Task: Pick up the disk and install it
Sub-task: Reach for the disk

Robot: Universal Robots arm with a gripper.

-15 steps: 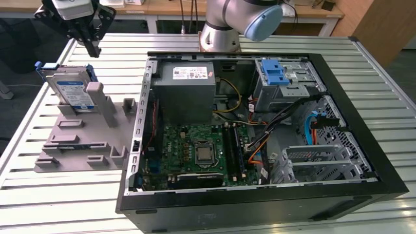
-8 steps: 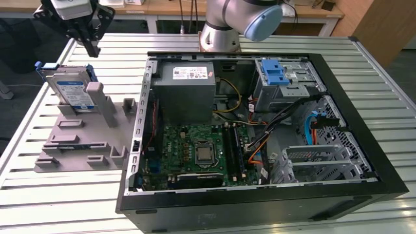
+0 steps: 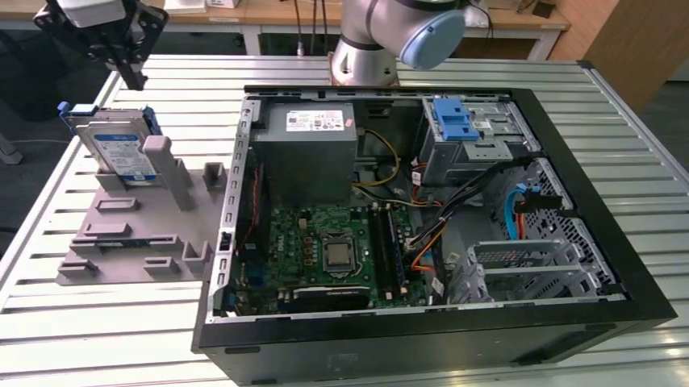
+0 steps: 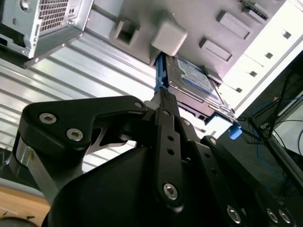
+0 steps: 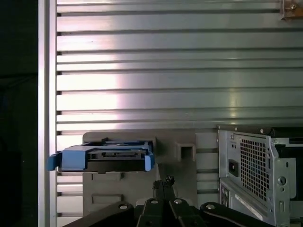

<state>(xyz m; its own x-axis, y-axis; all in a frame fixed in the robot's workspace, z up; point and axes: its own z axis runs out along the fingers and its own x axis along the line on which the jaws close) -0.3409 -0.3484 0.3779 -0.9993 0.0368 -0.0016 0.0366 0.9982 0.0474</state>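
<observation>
the fingers (image 3: pixel 135 74) hover pressed together and empty above the disk (image 3: pixel 116 153), which stands upright in a grey holder (image 3: pixel 140 234).

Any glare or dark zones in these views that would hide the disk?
First wrist view: bright glare bands on the slatted metal table, clear of the blue-framed silver-grey hard drive. Second wrist view: the slatted metal table washes to white beside the drive, black pincer dark in front. Exterior view: even light, drive plainly lit.
</observation>
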